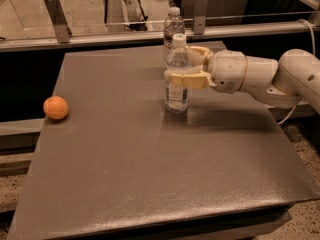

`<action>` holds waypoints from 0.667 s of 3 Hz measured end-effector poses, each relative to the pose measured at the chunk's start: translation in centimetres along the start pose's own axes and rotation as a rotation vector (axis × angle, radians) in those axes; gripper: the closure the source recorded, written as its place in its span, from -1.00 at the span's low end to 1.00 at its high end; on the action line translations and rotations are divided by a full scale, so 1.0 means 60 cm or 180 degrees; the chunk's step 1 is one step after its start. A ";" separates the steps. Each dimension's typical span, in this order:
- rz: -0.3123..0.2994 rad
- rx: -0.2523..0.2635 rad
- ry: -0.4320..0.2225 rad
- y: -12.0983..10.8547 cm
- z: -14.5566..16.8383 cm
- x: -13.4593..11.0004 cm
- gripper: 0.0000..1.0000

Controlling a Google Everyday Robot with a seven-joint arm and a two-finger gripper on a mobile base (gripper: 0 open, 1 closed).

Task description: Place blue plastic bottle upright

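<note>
The blue plastic bottle (176, 86) stands upright on the grey table (125, 164), right of its middle and toward the back. It is clear, with a white cap and a pale label. My gripper (183, 65) reaches in from the right and is opening around the bottle at mid-height. One tan finger (187, 79) lies across its front and the other finger (200, 51) passes behind it. The bottle's base looks to be on or just at the tabletop.
A second, slimmer clear bottle (173, 20) stands upright right behind the first one, near the table's back edge. An orange ball (55, 107) sits at the left edge. A rail with metal brackets (55, 16) runs behind the table.
</note>
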State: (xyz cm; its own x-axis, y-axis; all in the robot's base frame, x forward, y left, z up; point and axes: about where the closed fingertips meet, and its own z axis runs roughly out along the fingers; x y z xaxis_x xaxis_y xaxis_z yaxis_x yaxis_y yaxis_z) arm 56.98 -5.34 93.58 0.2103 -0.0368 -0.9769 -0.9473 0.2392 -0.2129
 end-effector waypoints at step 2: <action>0.0004 0.0021 0.0057 0.005 -0.022 0.013 -1.00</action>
State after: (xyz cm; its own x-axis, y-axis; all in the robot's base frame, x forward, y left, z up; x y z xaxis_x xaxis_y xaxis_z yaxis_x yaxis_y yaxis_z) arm 56.57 -6.59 92.73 0.2046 -0.0539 -0.9774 -0.9460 0.2457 -0.2115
